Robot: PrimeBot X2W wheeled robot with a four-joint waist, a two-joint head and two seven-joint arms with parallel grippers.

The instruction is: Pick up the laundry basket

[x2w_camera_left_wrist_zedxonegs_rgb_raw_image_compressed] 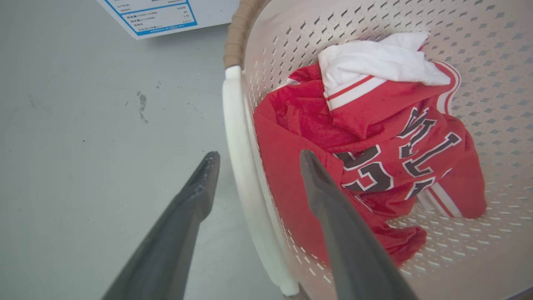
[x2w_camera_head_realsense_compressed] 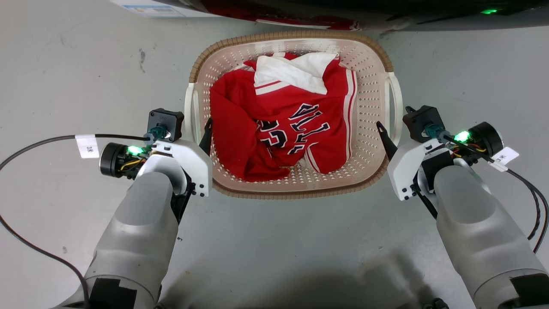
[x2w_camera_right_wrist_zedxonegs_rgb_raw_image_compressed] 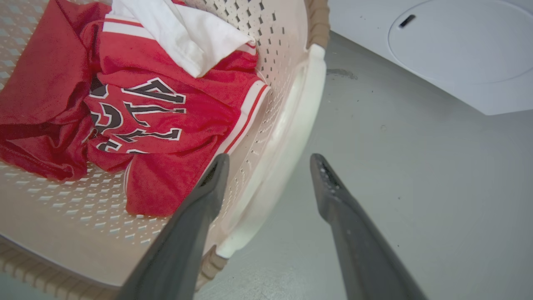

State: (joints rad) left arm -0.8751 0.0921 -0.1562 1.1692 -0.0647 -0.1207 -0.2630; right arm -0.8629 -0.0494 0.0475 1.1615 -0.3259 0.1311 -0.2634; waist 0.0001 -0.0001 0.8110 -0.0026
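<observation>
The laundry basket (x2w_camera_head_realsense_compressed: 291,36) stands on the grey floor, cream and perforated with a brown rim, holding a red jersey (x2w_camera_head_realsense_compressed: 279,128) and a white cloth (x2w_camera_head_realsense_compressed: 296,71). My left gripper (x2w_camera_head_realsense_compressed: 193,125) is open and straddles the basket's white left handle (x2w_camera_left_wrist_zedxonegs_rgb_raw_image_compressed: 237,146): one finger (x2w_camera_left_wrist_zedxonegs_rgb_raw_image_compressed: 204,183) is outside over the floor, the other (x2w_camera_left_wrist_zedxonegs_rgb_raw_image_compressed: 320,187) inside over the jersey. My right gripper (x2w_camera_head_realsense_compressed: 396,126) is open too, astride the right handle (x2w_camera_right_wrist_zedxonegs_rgb_raw_image_compressed: 300,108), with one finger (x2w_camera_right_wrist_zedxonegs_rgb_raw_image_compressed: 212,183) inside the basket wall (x2w_camera_right_wrist_zedxonegs_rgb_raw_image_compressed: 62,233) and one finger (x2w_camera_right_wrist_zedxonegs_rgb_raw_image_compressed: 329,187) outside. No finger presses a handle.
A dark machine front (x2w_camera_head_realsense_compressed: 429,13) with a green light lies just beyond the basket. A white appliance with a blue-edged label (x2w_camera_left_wrist_zedxonegs_rgb_raw_image_compressed: 154,16) and a round white door panel (x2w_camera_right_wrist_zedxonegs_rgb_raw_image_compressed: 454,41) stand close by. Black cables (x2w_camera_head_realsense_compressed: 25,244) hang in loops beside both arms.
</observation>
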